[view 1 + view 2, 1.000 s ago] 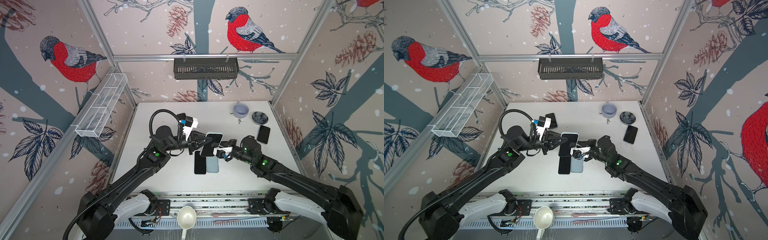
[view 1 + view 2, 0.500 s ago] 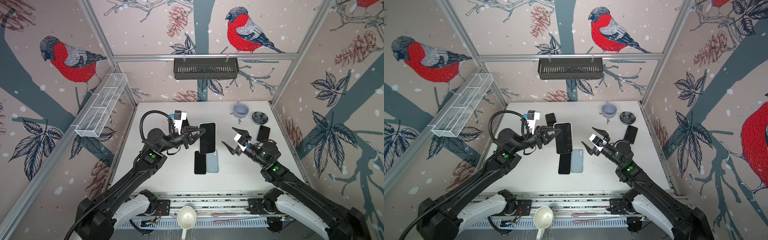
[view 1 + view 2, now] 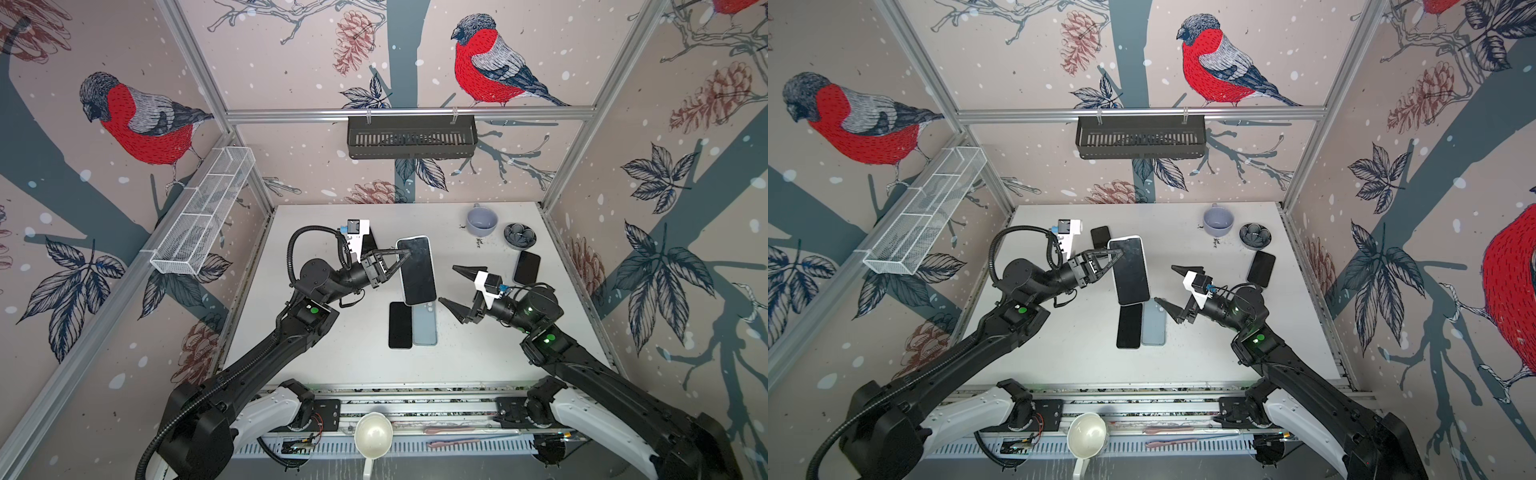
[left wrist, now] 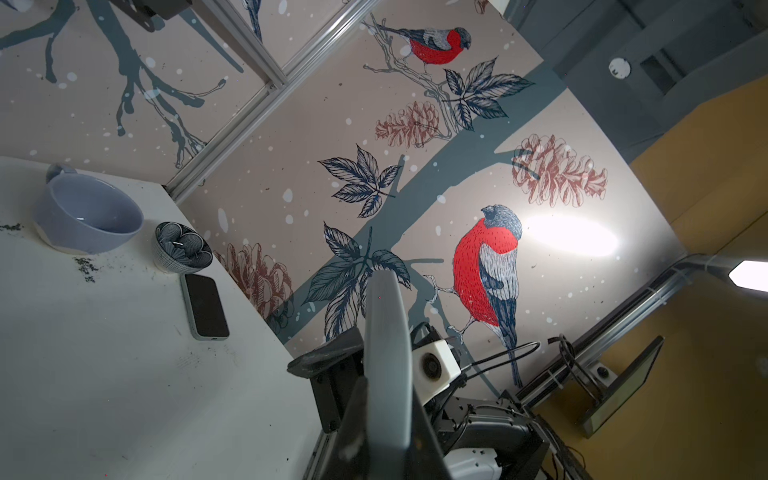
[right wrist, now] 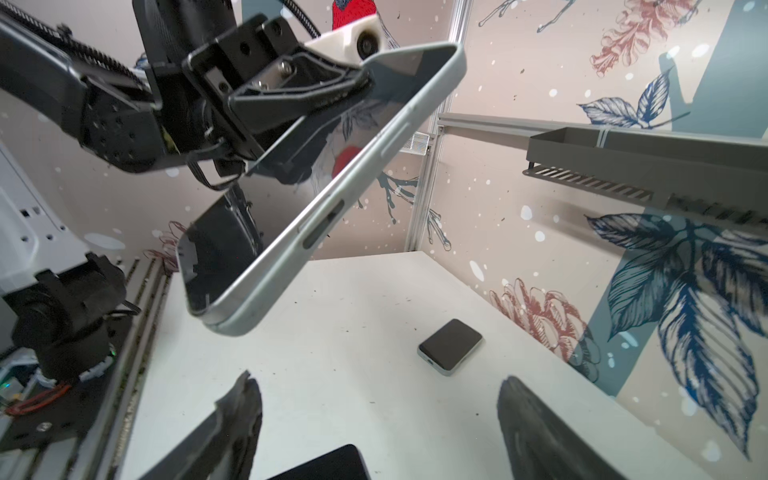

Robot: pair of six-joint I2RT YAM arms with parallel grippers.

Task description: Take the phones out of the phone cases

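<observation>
A phone (image 3: pixel 417 270) (image 3: pixel 1128 270) with a black screen, in a pale phone case (image 5: pixel 332 208), hangs tilted above the middle of the table. My left gripper (image 3: pixel 400 258) (image 3: pixel 1115 257) (image 5: pixel 357 83) is shut on its upper left edge. In the left wrist view the cased phone (image 4: pixel 384 353) shows edge-on between the jaws of my left gripper (image 4: pixel 386 415). At the phone's near corner a thin seam shows between phone and case. My right gripper (image 3: pixel 449 284) (image 3: pixel 1165 284) (image 5: pixel 380 380) stands wide open and empty, to the right of the phone and apart from it.
A black phone (image 3: pixel 400 325) and a pale blue one (image 3: pixel 424 324) lie side by side under the held phone. Another dark phone (image 3: pixel 526 268) lies at the right, near a lilac cup (image 3: pixel 482 220) and a small dark bowl (image 3: pixel 519 236). One more phone (image 3: pixel 1100 237) lies back left.
My right gripper was closed at the phone's edge; it has opened and drawn back to the right. The left gripper has carried the phone up and toward the back.
</observation>
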